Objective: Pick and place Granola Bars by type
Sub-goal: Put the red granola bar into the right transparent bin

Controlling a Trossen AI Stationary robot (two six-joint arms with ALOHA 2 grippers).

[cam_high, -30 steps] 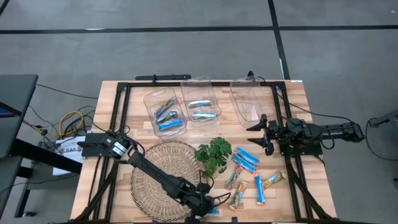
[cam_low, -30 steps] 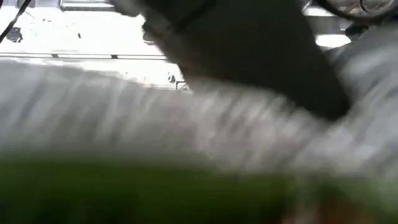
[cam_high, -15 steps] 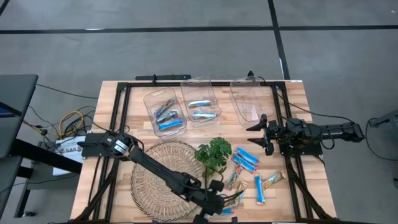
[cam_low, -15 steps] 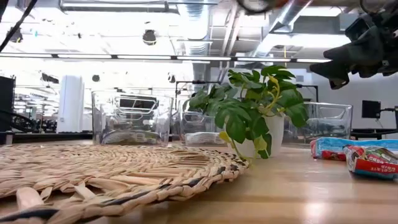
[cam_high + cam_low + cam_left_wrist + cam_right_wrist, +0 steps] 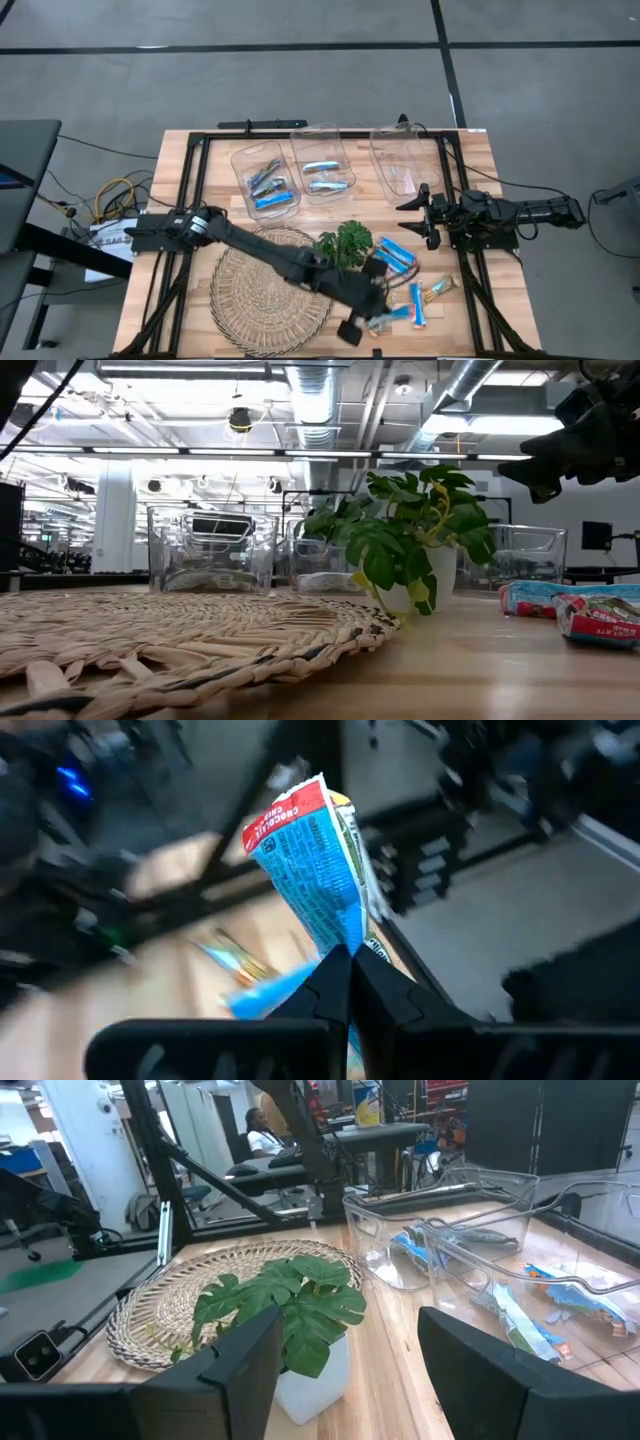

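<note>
My left gripper (image 5: 372, 322) is near the table's near edge, right of the woven mat, shut on a bright blue granola bar (image 5: 396, 314), which the left wrist view shows with a red end strip (image 5: 315, 860). Several more bars, blue (image 5: 395, 255) and tan (image 5: 378, 287), lie flat on the wood beside it. My right gripper (image 5: 418, 213) hangs open over the table's right side, beside the right-hand bin; it touches nothing. A green potted plant (image 5: 343, 247) stands between the mat and the bars. My left gripper pinches the blue bar between its two shut fingertips (image 5: 330, 982) at one end of the wrapper (image 5: 342, 938). The bar runs straight on from the fingers, along their line. Its red-striped far end (image 5: 290, 815) is free, with the table and floor well behind it.
Three clear bins stand in a row at the far side: the left one (image 5: 264, 178) and the middle one (image 5: 322, 165) hold blue-and-silver bars, the right one (image 5: 398, 160) shows none. The round woven mat (image 5: 262, 290) covers the near left. Black frame rails run along the table's edges.
My left gripper has moved toward the table's right along the near edge, from the mat's near right rim to beside the loose bars, staying shut on the blue bar. The arm has also swung out of the low view, which it blocked a second ago.
</note>
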